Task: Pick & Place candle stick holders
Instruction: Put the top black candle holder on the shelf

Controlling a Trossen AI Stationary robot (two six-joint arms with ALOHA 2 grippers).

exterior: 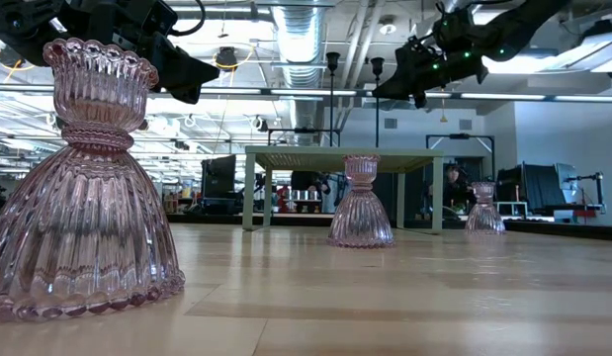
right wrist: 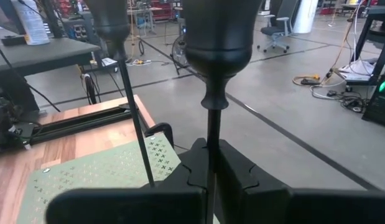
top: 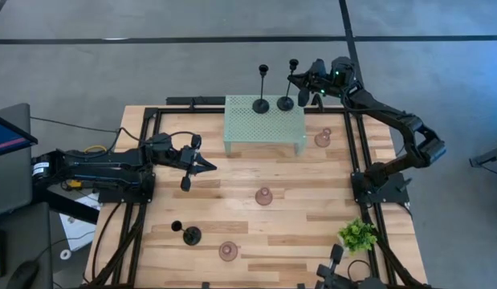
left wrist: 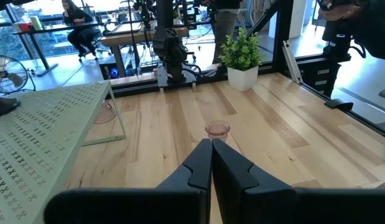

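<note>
The right hand (top: 295, 83) is up at the far edge of the mint-green mesh shelf (top: 264, 124), fingers pinched tight on the thin stem of a black candle stick holder (top: 286, 101). The right wrist view shows that stem running straight between the closed fingers, top cup just above them. This holder's round base sits on the shelf top, and a second black holder (top: 262, 104) stands upright just beside it on the same shelf.

The left hand (top: 201, 166) hovers over the wooden surface (top: 312, 201) to the left of the shelf, fingers pressed together and holding nothing.

A third black holder (top: 190, 235) stands near the front left of the surface. The three pink glass holders are spread out: one (top: 323, 137) just to the right of the shelf, one (top: 264, 196) mid-surface, and one (top: 228, 250) near the front edge, close beside the third black holder. A small green plant (top: 358, 234) sits at the front right.
</note>
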